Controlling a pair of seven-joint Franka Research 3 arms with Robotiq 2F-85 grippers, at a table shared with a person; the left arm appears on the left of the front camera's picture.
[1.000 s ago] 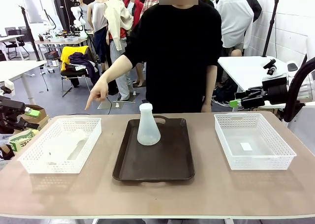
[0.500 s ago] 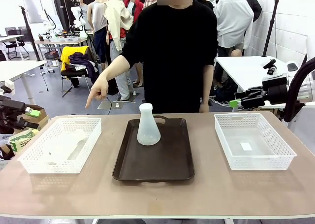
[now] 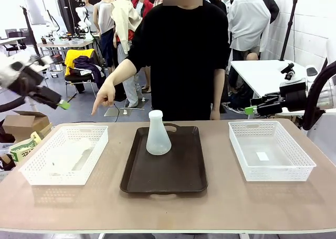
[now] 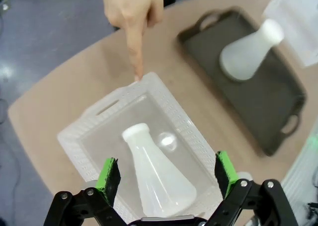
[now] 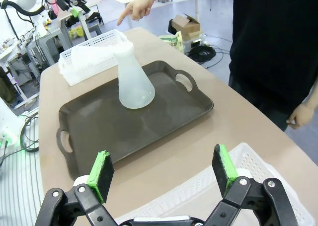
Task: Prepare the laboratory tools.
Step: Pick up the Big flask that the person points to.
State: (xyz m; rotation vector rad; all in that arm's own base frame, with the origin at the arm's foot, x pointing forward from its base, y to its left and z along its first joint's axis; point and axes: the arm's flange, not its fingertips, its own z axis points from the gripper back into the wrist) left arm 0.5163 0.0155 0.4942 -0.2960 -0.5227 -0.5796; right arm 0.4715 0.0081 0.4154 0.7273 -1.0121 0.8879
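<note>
Frosted white plastic marks the upright flask (image 3: 158, 134), seen in the front view standing at the twelve o'clock end of the brown tray (image 3: 173, 170) at mid-counter (image 3: 220, 207). The left basket (image 3: 52, 177) is set at nine o'clock of the tray and the right basket (image 3: 278, 173) at three o'clock. The left claw (image 3: 58, 102) is held in the air at ten o'clock, too blurred for its jaws to be judged there. The right claw (image 3: 251, 111) is parked off the counter at two o'clock. The person's hand (image 3: 105, 97) is pointed down toward the left basket.

In the left wrist view the left claw is found released and empty above the lying flask (image 4: 159, 181), which rests on its side in the left basket, neck toward eleven o'clock. The pointing fingertip is seen just beside the basket's rim at twelve o'clock.

In the right wrist view the right claw is spread and empty over the right basket, with the upright flask at eleven o'clock.

Fetching the lying flask is judged to be the step in hand. A descent into the basket is called for, with the jaws aligned across the flask before closure.
</note>
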